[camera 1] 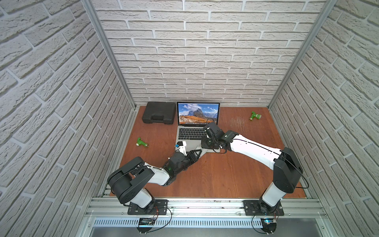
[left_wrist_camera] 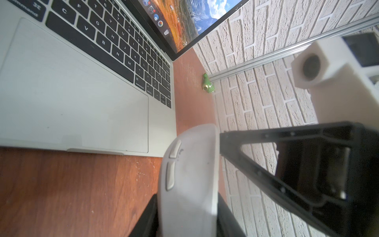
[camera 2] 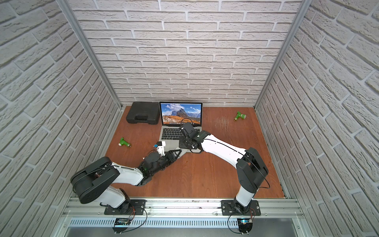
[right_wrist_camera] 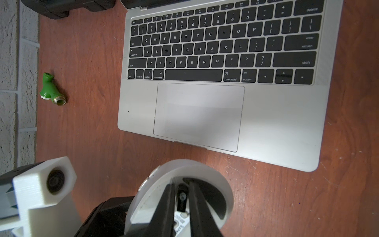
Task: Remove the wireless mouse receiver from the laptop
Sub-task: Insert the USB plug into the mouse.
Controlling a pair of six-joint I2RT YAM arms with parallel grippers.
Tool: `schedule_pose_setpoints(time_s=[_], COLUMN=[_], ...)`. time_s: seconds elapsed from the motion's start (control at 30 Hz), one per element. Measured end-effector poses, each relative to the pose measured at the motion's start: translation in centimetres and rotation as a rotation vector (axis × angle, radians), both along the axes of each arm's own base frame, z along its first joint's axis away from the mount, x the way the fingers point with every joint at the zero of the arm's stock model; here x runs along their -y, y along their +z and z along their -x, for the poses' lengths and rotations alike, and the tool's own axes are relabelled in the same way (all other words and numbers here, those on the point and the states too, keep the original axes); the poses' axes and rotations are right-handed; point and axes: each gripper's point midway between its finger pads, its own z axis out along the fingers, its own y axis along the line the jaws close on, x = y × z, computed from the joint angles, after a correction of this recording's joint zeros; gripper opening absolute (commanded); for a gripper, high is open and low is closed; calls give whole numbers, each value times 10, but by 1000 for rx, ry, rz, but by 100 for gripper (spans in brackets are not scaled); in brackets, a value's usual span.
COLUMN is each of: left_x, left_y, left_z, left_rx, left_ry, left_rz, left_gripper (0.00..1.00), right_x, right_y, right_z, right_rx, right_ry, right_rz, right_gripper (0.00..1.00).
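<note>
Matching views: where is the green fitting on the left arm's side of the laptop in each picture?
Top view: green fitting on the wood beside the laptop, on the left arm's side.
Top view: same spot, nearer the robot than the black case.
Left wrist: not in it; the other fitting lies beyond the keyboard's arrow-key end.
Right wrist: on the wood off the keyboard's caps-lock edge.
Shared landmark: the laptop's keyboard.

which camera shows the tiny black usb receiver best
Right wrist view: the receiver sits between the right claw's fingers in the mouse's underside. The left wrist view shows only the mouse's back; in both top views the right arm hides it.
</note>
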Motion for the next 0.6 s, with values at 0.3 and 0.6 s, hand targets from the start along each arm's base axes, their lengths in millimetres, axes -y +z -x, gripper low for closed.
schedule_pose_setpoints(time_s=[0.3, 0.6], left_x=[0, 0], left_y=[2, 1], left_z=[0, 0], left_rx=[0, -1], left_ry=[2, 1], left_rz=[9, 9], left_gripper=[0, 0], right_x=[3, 2], right_y=[1, 1], right_z=[0, 1], right_rx=[3, 3], right_ry=[-1, 19], right_rz=[20, 23], right_gripper=[24, 14])
